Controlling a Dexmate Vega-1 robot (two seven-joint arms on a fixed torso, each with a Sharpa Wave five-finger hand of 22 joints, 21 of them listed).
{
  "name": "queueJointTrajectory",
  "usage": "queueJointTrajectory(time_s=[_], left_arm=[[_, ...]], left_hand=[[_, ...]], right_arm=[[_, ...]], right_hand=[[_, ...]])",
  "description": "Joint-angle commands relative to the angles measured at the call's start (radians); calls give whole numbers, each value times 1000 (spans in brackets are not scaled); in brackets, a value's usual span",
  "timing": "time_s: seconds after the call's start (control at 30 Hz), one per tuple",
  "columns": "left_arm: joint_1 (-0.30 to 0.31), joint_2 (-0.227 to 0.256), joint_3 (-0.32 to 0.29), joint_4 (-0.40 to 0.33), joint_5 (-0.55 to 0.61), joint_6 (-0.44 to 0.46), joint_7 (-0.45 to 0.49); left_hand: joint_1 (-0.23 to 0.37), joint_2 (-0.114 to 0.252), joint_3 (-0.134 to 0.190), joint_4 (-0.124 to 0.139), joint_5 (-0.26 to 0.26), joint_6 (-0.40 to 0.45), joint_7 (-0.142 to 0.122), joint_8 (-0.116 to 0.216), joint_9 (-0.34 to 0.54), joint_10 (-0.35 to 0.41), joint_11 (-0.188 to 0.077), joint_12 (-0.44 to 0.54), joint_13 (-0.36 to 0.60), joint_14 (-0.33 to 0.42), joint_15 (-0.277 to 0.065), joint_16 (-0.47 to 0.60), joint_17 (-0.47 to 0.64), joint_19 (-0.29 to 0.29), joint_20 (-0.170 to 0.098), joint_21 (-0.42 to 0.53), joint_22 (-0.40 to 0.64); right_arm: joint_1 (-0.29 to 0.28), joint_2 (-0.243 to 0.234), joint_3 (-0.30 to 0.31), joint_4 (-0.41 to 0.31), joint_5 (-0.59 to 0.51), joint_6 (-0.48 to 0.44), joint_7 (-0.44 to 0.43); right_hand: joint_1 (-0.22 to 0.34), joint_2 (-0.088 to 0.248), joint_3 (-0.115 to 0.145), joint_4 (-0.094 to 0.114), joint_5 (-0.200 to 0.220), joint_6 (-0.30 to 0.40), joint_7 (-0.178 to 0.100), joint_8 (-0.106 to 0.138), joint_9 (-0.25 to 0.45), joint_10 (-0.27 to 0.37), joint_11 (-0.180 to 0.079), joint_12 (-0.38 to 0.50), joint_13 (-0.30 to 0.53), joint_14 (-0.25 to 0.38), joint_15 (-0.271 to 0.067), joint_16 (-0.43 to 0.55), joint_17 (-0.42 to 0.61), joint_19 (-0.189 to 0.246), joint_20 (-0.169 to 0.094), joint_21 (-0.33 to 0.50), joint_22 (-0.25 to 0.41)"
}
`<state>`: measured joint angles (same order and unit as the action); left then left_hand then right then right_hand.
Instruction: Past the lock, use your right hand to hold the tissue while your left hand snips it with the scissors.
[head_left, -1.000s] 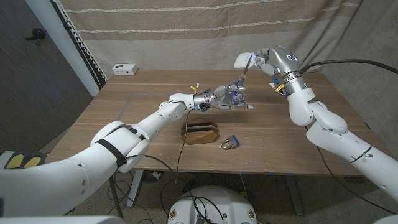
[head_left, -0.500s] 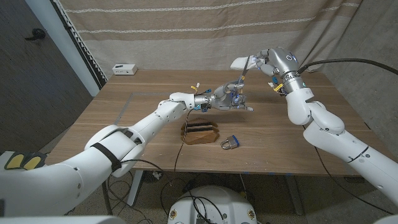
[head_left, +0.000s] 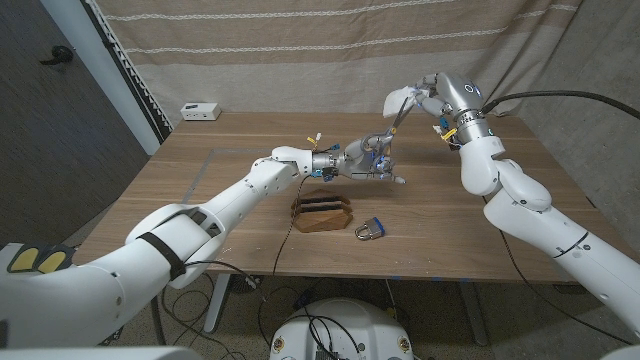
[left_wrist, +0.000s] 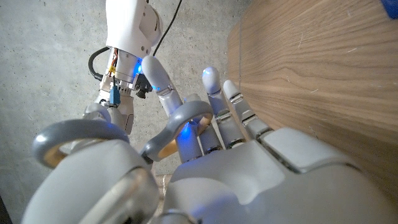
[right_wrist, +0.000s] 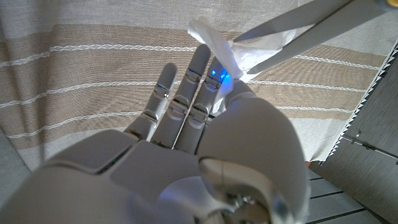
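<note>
Past the padlock (head_left: 371, 229), my right hand (head_left: 432, 97) holds a white tissue (head_left: 396, 99) up in the air above the table's far side. The tissue (right_wrist: 217, 43) sticks out from between the fingers (right_wrist: 186, 93) of that hand. My left hand (head_left: 364, 160) grips grey-handled scissors (head_left: 388, 130), whose blades point up and reach the tissue's lower edge. The blades (right_wrist: 298, 25) lie against the tissue, slightly apart. The handle loops (left_wrist: 180, 124) sit around my left hand's fingers (left_wrist: 233, 115).
A wooden slotted block (head_left: 321, 212) stands on the table (head_left: 200, 200) beside the padlock, near the front edge. A small white box (head_left: 201, 111) sits at the far left corner. A striped curtain (head_left: 300, 50) hangs behind the table.
My right hand has shifted the tissue a little to the right. The left hand with the scissors has stayed in place, blades still up at the tissue.
</note>
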<state>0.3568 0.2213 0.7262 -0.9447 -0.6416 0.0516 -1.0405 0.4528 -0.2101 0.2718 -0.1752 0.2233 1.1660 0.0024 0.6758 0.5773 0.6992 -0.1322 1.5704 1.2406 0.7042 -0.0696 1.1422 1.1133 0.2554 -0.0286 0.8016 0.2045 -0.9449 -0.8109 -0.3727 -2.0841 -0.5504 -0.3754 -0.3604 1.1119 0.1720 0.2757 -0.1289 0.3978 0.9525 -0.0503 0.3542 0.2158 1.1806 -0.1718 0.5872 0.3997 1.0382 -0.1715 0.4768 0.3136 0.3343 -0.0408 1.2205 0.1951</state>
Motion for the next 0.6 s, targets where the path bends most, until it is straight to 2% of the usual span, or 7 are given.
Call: queueJointTrajectory(time_s=[0.03,0.33,0.6], left_arm=[[-13,9,17,0,3,0,3],[-25,7,23,13,11,-6,-2],[-34,4,25,20,19,-14,0]], left_hand=[[-2,3,-14,0,9,-26,37,-1,3,67,-70,4,1,11,-129,-7,-1,5,1,-7,0],[4,6,-54,0,16,-19,38,0,7,68,-70,5,1,19,-132,-5,-2,5,3,-14,1],[10,8,-90,2,23,-19,39,0,13,70,-70,5,1,17,-132,-6,-1,6,5,-20,2]], right_arm=[[19,35,4,-6,67,-81,3],[39,50,-16,-7,85,-153,-2],[46,43,-26,-5,111,-164,-8]], right_hand=[[13,-4,9,0,2,21,1,6,6,10,-2,9,5,13,-69,-2,5,16,-107,7,-1],[18,-10,19,-6,-3,43,28,9,4,42,10,9,-8,39,-68,-6,9,29,-105,12,-8],[21,-14,25,-10,-6,44,38,5,3,40,19,10,-1,52,-68,-8,10,25,-107,9,-11]])
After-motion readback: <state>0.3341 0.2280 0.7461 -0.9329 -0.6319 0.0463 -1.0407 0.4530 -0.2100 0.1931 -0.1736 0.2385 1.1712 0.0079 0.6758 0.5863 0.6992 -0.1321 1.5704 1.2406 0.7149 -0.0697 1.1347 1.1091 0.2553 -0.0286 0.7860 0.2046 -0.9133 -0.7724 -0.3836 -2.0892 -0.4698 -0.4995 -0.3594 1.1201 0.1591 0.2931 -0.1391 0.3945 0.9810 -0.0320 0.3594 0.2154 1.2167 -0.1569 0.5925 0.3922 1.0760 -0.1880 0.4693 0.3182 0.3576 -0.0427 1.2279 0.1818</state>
